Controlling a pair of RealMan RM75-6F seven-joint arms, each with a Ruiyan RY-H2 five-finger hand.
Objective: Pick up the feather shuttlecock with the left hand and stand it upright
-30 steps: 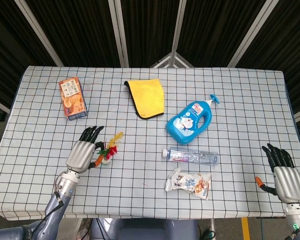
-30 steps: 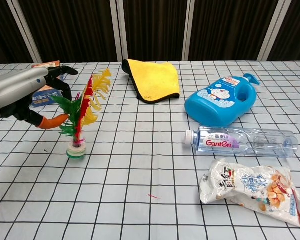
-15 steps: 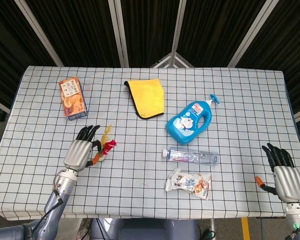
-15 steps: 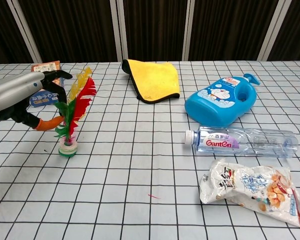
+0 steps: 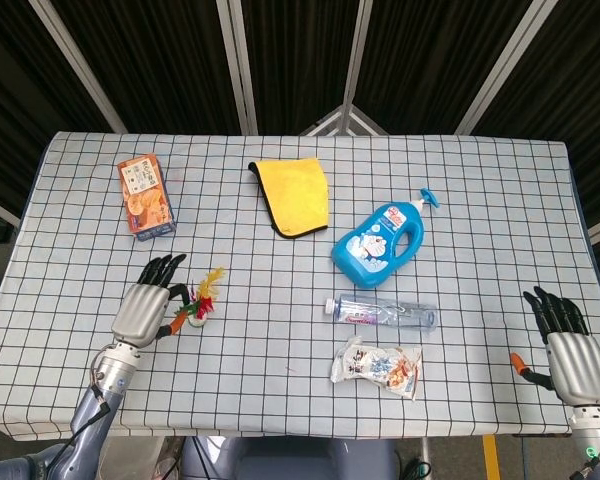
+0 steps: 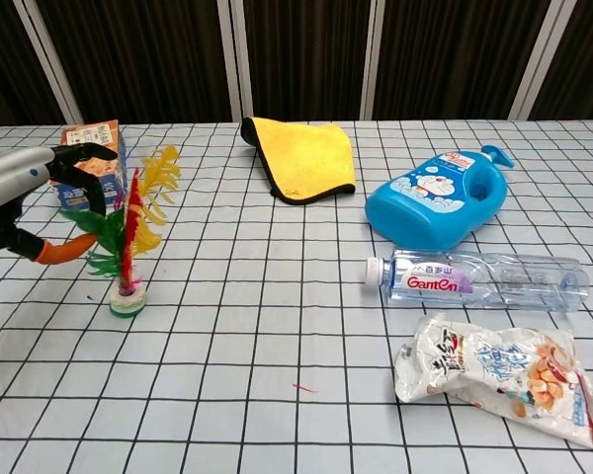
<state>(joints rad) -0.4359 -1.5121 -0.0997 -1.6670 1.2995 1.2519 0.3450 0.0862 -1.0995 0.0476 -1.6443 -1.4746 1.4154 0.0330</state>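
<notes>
The feather shuttlecock [image 6: 128, 242] stands upright on its round base on the checked tabletop [image 5: 280, 350], toward the front-left corner, its red, yellow and green feathers pointing up. The left hand [image 5: 140, 308] is just beside it on the side nearer the left edge; in the chest view the left hand's [image 6: 25, 202] dark fingers [image 6: 87, 163] curve over above the feathers and the orange thumb tip reaches in at the green feathers low down, with the fingers apart from one another. Whether thumb or fingers actually touch the feathers cannot be told from either view. The right hand [image 5: 570, 350] hovers above the tabletop near its front-right corner, well apart from everything else, palm down with its fingers [image 5: 552, 308] stretched out and slightly spread, holding nothing; the chest view does not show it. Toward the back-left corner lies an orange box [image 5: 145, 196], flat on the cloth. A folded yellow cloth [image 5: 292, 195] lies near the middle of the back edge. Right of centre a blue pump bottle [image 5: 380, 243] lies on its side, its pump head pointing toward the back-right corner. Just in front of it a clear water bottle [image 5: 382, 313] lies on its side, cap toward the left edge, and in front of that, near the front edge, lies a crumpled snack bag [image 5: 377, 366].
</notes>
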